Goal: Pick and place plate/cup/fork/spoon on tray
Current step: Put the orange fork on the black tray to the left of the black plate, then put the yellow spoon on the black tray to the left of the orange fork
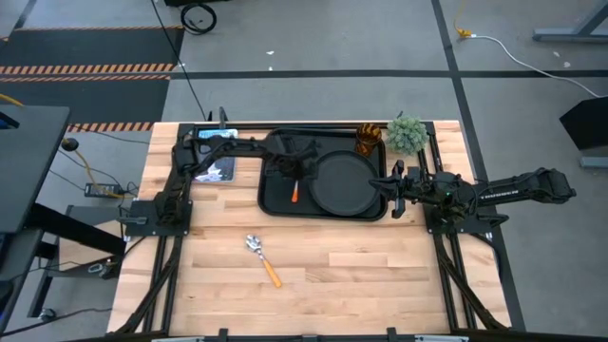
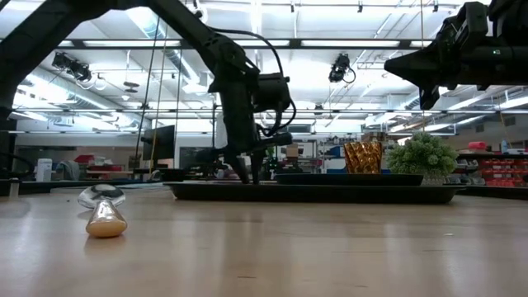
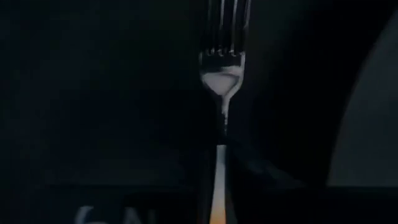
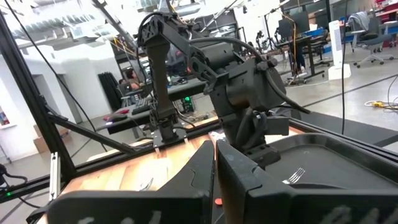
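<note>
The black tray (image 1: 275, 204) lies at the table's far middle. The round black plate (image 1: 342, 185) sits on its right half, and the amber cup (image 1: 369, 142) stands at its far right corner. The fork (image 1: 295, 193) lies on the tray's left half, with its orange handle toward the near side. My left gripper (image 1: 291, 174) points down onto the fork and is shut on it. The spoon (image 1: 262, 257) lies on the bare wood in front of the tray, bowl toward the far side. My right gripper (image 1: 390, 187) hangs shut and empty above the tray's right edge. My left gripper pinches the fork between its two fingers at the handle's top (image 3: 219, 163), just behind the thin metal neck. The fingers come from above, pointing down, and lie across the fork. The tines (image 4: 295, 175) rest low on the tray floor, and the orange handle end sticks out on the near side.
A small green potted plant (image 1: 407, 133) stands just right of the cup, off the tray. A flat blue-grey object (image 1: 214, 169) lies under my left arm, left of the tray. The table's near half is bare wood apart from the spoon.
</note>
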You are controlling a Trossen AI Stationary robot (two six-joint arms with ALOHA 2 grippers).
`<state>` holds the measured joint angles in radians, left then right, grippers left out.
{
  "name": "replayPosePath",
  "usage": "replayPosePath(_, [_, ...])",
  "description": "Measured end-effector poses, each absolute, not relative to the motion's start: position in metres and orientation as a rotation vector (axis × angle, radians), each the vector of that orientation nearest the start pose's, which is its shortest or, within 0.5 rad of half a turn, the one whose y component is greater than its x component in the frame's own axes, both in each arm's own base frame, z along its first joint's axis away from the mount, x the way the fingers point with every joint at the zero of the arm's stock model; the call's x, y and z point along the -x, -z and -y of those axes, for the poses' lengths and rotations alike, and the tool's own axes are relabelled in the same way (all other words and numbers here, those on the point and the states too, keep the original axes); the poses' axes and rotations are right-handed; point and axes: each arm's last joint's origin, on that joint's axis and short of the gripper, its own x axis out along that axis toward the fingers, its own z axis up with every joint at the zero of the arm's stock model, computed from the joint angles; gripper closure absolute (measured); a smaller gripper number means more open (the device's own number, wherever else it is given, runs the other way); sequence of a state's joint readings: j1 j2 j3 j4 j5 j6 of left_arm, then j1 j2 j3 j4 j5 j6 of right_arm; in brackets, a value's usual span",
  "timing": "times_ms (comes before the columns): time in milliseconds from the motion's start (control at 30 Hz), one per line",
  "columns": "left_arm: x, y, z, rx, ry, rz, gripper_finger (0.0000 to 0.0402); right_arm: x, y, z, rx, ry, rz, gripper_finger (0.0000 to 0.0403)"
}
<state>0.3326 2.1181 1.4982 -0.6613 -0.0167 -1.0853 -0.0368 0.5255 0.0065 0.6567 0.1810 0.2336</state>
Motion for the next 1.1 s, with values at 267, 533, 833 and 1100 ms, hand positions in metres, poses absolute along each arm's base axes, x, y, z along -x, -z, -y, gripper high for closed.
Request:
replayPosePath(267, [-0.382,-0.195,-0.114,1.088,-0.865,-1.121,0.0271,-0.129,-0.18,0.01,-0.242,0.2,0.163,0.038])
replayPosePath(533, [-0.378,-0.202,-0.022,1.034,-0.837,-1.325,0.0284,-0.129,-0.18,0.01,-0.242,0.2,0.163,0.038])
replayPosePath(833, [-0.364,-0.185,0.057,1.033,-0.917,-1.397,0.0346,-0.129,-0.18,0.01,-0.242,0.201,0.163,0.038])
replayPosePath(1100, [-0.356,-0.183,0.107,1.105,-1.005,-1.292,0.0394,-0.129,-0.18,0.01,-0.242,0.201,0.163,0.038])
